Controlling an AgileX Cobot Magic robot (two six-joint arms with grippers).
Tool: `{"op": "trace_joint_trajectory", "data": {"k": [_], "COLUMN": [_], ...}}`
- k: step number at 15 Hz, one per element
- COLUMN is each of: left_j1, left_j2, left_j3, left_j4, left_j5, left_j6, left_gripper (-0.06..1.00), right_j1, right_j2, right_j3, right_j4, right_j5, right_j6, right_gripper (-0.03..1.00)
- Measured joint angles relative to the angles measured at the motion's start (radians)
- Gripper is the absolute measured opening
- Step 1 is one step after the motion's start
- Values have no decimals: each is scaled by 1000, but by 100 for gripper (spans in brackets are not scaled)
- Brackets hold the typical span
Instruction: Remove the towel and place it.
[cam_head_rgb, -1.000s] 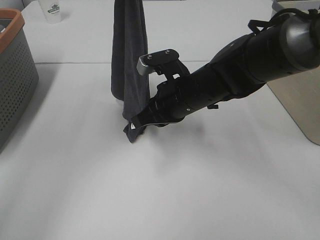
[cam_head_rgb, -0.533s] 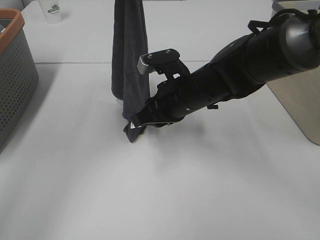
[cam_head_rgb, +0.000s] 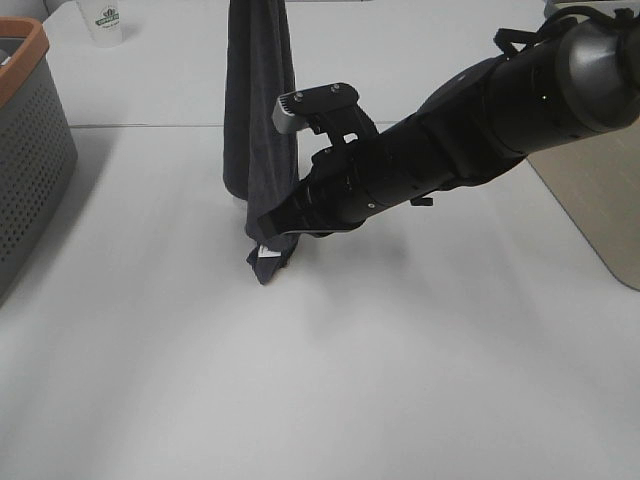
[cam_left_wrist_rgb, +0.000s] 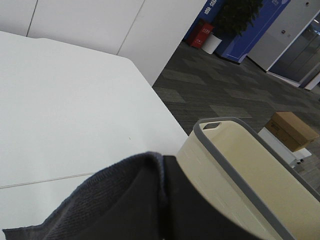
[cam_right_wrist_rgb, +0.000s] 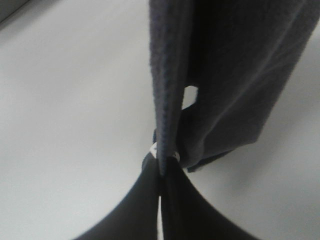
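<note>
The right tool (cam_right_wrist_rgb: 160, 171) has just closed on the towel (cam_head_rgb: 258, 100) at its lower edge. The left tool (cam_left_wrist_rgb: 162, 205) grips the top, so spreading may follow.

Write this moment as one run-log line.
right gripper: shut on towel lower edge | left gripper: shut on towel top | towel: hanging

Light falls flat and bright from above, washing the white table (cam_head_rgb: 150, 380) pale and leaving only a soft grey shadow under my right arm (cam_head_rgb: 480, 120) — its edges diffuse. Up close both wrist views go soft: the towel (cam_right_wrist_rgb: 235, 75) blurs to dark fuzz and my right claw (cam_right_wrist_rgb: 161, 169) is a black, featureless silhouette — while the left wrist's far background is sharp.
</note>
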Motion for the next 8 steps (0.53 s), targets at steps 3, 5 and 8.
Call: {"op": "trace_joint_trajectory", "data": {"k": [3,5,8], "left_j1": [49,100,150], "left_j2": [0,-3,-26], "left_j3": [0,0,0], "left_j4": [-17,-38,-50], "left_j5": [-51,-100,-179], "left_j6": [-11,-21,-20], "left_gripper": [0,0,0], "right_j1": [0,0,-3], "right_j2": [-97,-177,-222], "right_j3": [0,-28,-158], "right_j4": [-327,-667,-1077], "right_j5": [165,239,423], "right_j6": [234,462,675], "right_gripper": [2,2,2]}}
